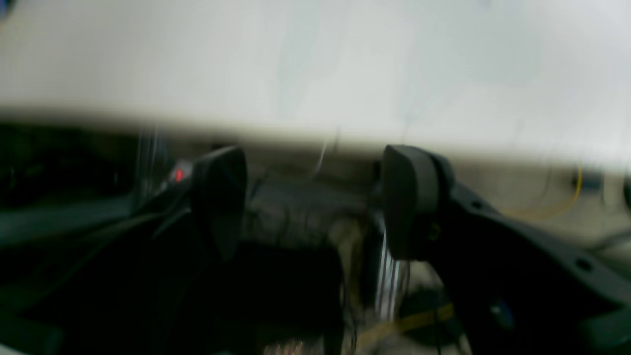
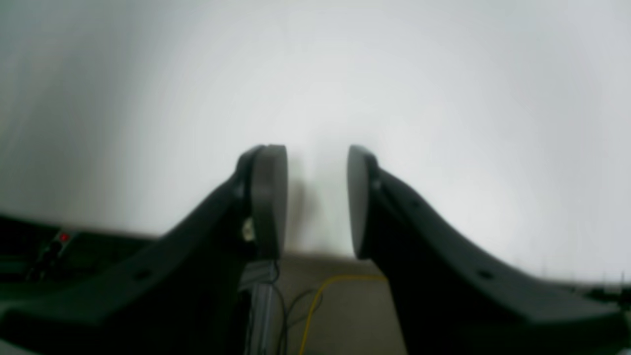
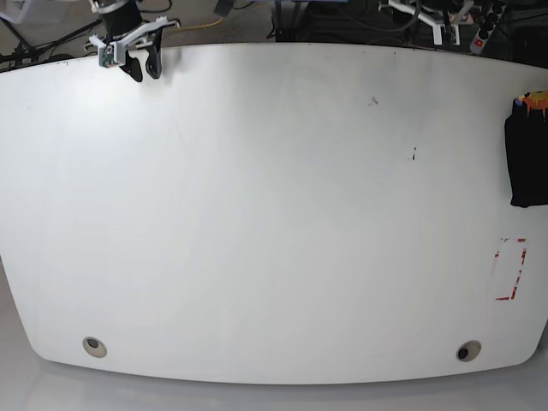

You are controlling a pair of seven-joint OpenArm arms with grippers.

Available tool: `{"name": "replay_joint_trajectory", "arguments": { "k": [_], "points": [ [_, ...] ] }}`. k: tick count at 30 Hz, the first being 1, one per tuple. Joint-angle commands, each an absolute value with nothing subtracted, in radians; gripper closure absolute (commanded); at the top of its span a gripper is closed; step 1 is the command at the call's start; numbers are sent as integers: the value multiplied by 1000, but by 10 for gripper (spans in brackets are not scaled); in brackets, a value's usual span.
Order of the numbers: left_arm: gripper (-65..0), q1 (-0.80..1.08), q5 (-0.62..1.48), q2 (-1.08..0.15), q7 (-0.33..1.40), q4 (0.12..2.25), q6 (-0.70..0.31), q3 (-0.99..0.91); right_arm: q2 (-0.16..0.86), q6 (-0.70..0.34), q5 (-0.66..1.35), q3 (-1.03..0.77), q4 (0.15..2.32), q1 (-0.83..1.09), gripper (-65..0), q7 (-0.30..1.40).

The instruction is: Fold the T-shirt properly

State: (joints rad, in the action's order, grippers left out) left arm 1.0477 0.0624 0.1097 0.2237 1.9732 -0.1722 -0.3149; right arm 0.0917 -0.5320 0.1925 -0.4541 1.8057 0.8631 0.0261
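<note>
The black T-shirt (image 3: 525, 158) lies as a compact folded bundle at the far right edge of the white table (image 3: 274, 214), partly cut off by the frame. My right gripper (image 3: 144, 67) hangs at the table's back left corner; in the right wrist view it (image 2: 318, 202) is open and empty over the bare white top. My left gripper (image 1: 315, 202) is open and empty at the table's back edge. Its arm (image 3: 441, 21) shows at the back right in the base view. Both grippers are far from the shirt.
A small orange patch of print shows at the back end of the shirt. A red-marked rectangle (image 3: 512, 272) is on the table at the right. Two round holes (image 3: 95, 346) (image 3: 467, 351) lie near the front edge. Cables and dark gear lie behind the table.
</note>
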Motion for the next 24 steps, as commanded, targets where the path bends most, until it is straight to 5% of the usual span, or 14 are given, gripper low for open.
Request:
{"name": "replay_joint_trajectory", "arguments": {
  "k": [1,12,24],
  "points": [
    [-390,1118,67,105,206,1986,-171,-317,99,-535,236,-463,1824,921,-187,2],
    [-390,1133,67,51,206,1742,-171,-315,-25,-641,240,-458,1750,1110,-185,2],
    [-390,943,67,-54,203,1279,-171,-240,-33,-667,108,-450,1339,990,-185,-97]
  ]
}}
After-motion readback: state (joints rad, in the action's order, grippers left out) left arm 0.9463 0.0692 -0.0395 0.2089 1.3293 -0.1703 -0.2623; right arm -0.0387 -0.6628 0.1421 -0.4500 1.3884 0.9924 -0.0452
